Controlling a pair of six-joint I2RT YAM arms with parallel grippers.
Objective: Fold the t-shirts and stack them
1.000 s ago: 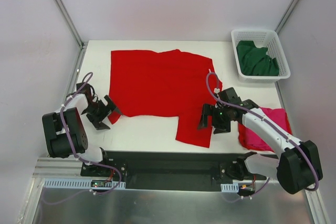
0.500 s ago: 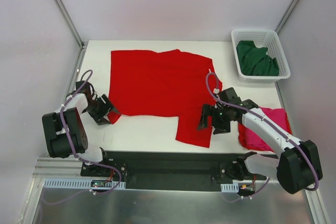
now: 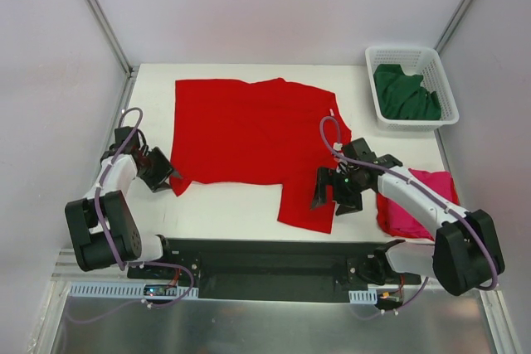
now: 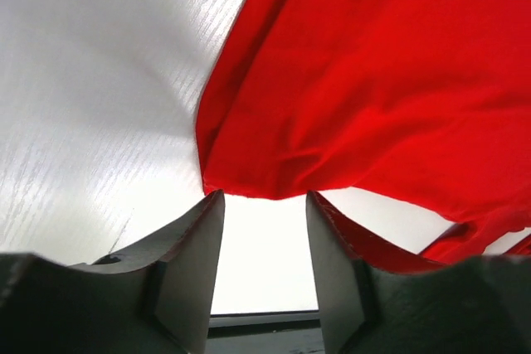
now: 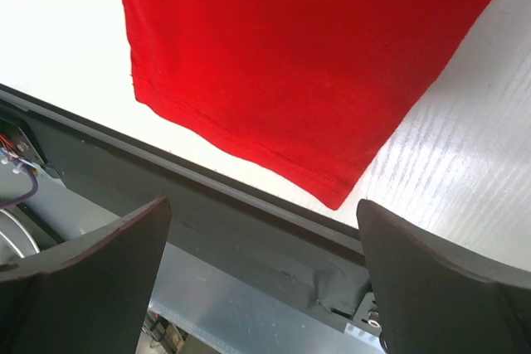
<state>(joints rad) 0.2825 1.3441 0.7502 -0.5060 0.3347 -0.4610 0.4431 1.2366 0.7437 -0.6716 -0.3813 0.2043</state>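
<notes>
A bright red t-shirt lies spread flat across the middle of the white table, its longer span running left to right and one panel reaching down toward the near edge on the right; which end carries the collar cannot be told from above. The left gripper sits low at the shirt's near left corner, its jaws parted with bare tabletop showing between them. In the left wrist view the red corner ends just ahead of that gripper, and a strip of cloth runs along the outer side of one finger, but nothing is pinched. The right gripper hangs over the near panel of the same shirt, spread wide. The right wrist view shows its two fingers far apart above the stitched hem, whose pointed corner lies close to the black rail at the table's near edge. A magenta-pink t-shirt lies folded flat on top of a red one near the right front corner, partly covered by the right arm. A dark green t-shirt is crumpled inside the white lattice basket at the far right corner, well apart from the other shirts.
</notes>
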